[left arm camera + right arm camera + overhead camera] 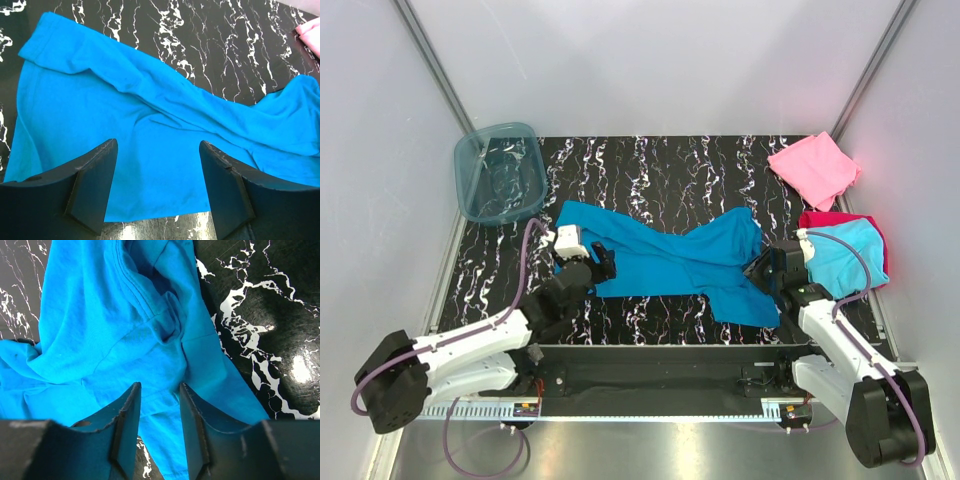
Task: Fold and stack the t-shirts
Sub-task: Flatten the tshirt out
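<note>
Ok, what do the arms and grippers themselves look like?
Both are white links with black joints: left arm, right arm. A purple cable loops along each. The left gripper and right gripper have matte black wedge-shaped fingers.

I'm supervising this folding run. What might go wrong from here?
The blue shirt lies bunched and creased under the right tool, so a pinch there may catch extra layers and fold crooked. The right arm sits close beside the folded stack; a swing may knock it.

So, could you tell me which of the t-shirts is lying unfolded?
The large teal-blue cloth t-shirt, spread out and rumpled; the pink shirt, light cyan shirt and magenta-red shirt are folded squares.
</note>
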Action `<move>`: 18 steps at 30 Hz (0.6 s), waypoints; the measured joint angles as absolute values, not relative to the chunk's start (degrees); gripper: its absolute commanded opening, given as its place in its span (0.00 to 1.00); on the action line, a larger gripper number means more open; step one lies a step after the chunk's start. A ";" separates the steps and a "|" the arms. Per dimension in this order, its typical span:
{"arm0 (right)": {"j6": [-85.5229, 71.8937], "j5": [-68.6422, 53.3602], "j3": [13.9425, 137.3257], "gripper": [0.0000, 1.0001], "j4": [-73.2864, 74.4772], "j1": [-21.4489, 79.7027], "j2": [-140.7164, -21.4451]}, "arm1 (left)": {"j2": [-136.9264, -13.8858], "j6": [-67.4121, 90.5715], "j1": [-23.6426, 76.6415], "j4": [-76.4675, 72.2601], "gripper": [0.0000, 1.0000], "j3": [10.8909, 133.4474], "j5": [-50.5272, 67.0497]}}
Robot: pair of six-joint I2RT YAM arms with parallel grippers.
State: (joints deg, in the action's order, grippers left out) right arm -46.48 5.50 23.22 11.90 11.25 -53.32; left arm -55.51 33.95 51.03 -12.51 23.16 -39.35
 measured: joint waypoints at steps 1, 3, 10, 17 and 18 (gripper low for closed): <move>-46.50 5.50 23.22 0.45 11.90 11.25 -53.25 | -55.20 33.89 51.03 -12.38 0.71 23.16 -39.42; -46.52 5.43 23.22 0.45 11.94 11.25 -53.28 | -54.92 33.87 51.03 -12.16 0.71 23.16 -39.46; -47.00 4.93 23.22 0.45 11.97 11.25 -55.35 | -54.41 33.87 51.03 -11.88 0.71 23.16 -39.44; -47.33 4.89 23.22 0.43 11.86 11.25 -56.14 | -52.05 33.30 51.03 -10.70 0.71 23.16 -39.59; -47.37 4.91 23.22 0.43 11.84 11.25 -56.47 | -51.55 33.17 51.03 -10.39 0.71 23.16 -39.70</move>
